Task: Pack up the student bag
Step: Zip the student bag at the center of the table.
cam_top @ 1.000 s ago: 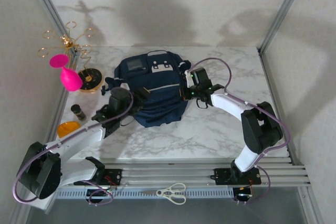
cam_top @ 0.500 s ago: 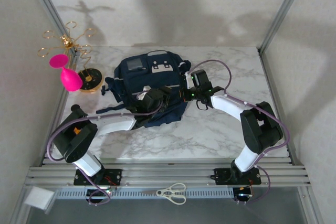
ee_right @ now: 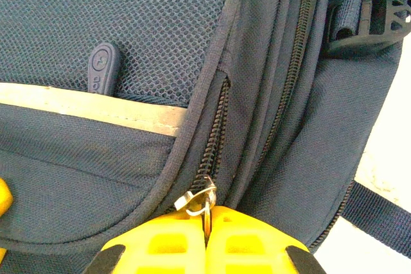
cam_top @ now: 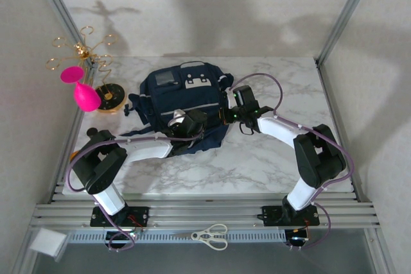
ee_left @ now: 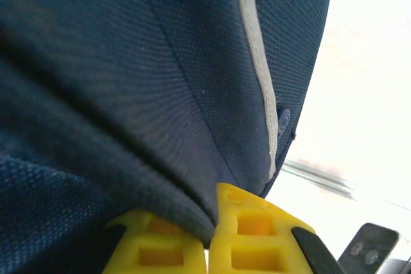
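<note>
With left fingers clenched on a fold of the student bag and right fingers pinching its zip pull, a hard tug could slip that thin tab free.

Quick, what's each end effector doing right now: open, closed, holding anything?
Left end effector: closed, pinching a fold of the bag.
Right end effector: closed on the bag's zipper pull.
</note>
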{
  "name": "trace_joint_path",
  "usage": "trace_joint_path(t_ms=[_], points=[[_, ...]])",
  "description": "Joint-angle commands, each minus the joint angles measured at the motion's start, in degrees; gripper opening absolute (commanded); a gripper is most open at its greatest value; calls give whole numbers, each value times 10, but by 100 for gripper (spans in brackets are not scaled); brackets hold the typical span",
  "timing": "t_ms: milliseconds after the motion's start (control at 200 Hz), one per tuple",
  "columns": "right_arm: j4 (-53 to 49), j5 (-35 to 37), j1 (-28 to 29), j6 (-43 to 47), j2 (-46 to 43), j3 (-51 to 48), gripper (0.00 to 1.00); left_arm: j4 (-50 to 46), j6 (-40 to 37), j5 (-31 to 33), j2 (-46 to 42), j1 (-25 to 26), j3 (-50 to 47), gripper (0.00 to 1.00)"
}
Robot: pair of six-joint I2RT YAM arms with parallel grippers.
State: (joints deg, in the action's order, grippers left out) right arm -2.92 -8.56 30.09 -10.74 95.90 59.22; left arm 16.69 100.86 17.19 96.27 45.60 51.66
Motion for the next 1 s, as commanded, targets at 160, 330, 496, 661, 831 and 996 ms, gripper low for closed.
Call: trace_joint_path(t_ms=[160, 330, 496, 661, 831, 996], points=[[28, 28, -4, 111, -50, -20, 0, -59, -69, 51, -62, -38, -53, 0], [91, -18, -4, 220, -83, -68, 0, -70, -155, -18, -132, -85, -103, 0], [114, -25, -6, 289, -91, -79, 0, -126, -243, -25, -217, -133, -139, 0], [98, -48, -9, 298, -68, -45, 0, -114, -304, -101, -224, -175, -148, 0], [55, -65, -7, 294, -60, -27, 0, -107, -346, -135, -198, -177, -118, 0], [46, 6, -18, 275, -51, -20, 0, -126, -375, -144, -194, -188, -104, 0]])
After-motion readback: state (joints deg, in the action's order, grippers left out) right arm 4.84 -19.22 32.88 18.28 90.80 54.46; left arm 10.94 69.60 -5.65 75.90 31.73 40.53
